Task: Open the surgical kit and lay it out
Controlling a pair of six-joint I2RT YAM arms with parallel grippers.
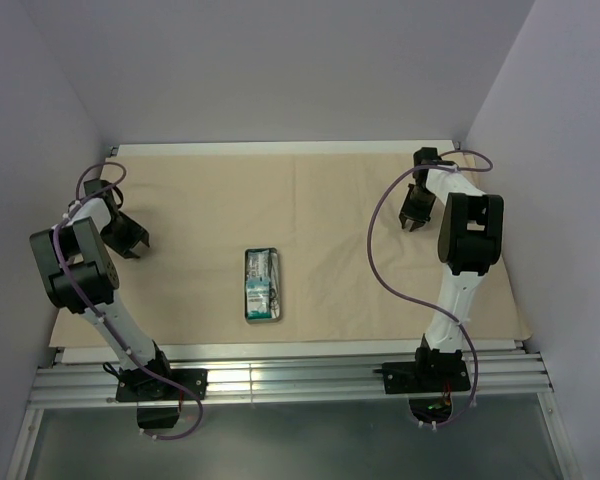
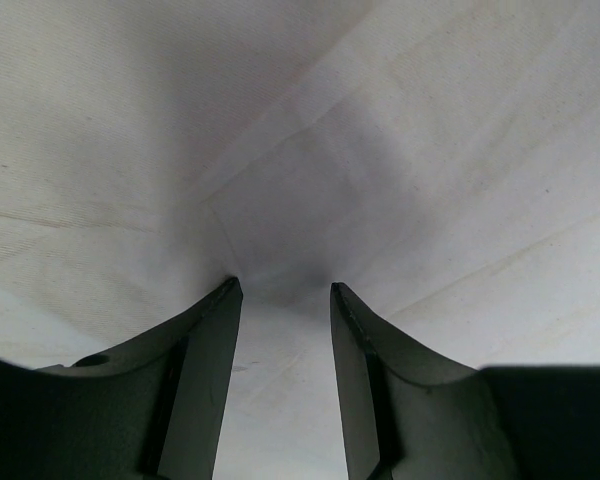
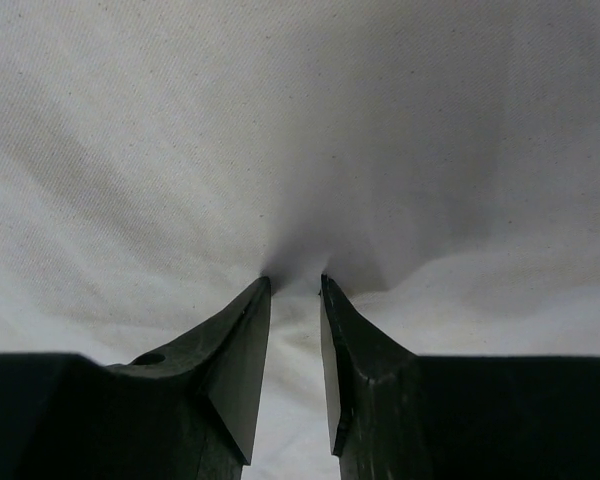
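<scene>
At the middle of the tabletop (image 1: 300, 349) the small grey metal tray (image 1: 263, 321) with teal-white packets (image 1: 260, 285) lies on the tan, finely woven wrap (image 1: 340, 230). The left gripper (image 2: 283, 287) jaws stand apart on a crease. The right gripper (image 3: 295, 280) jaws are almost together, perhaps nipping a pucker; I cannot tell. A hard pull could drag the thin wrap and slide the tray.

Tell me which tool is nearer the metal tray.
Left, narrowly. The left tool is left of the metal tray, a bit farther back; the right tool is farther off, toward the far-right corner.
</scene>
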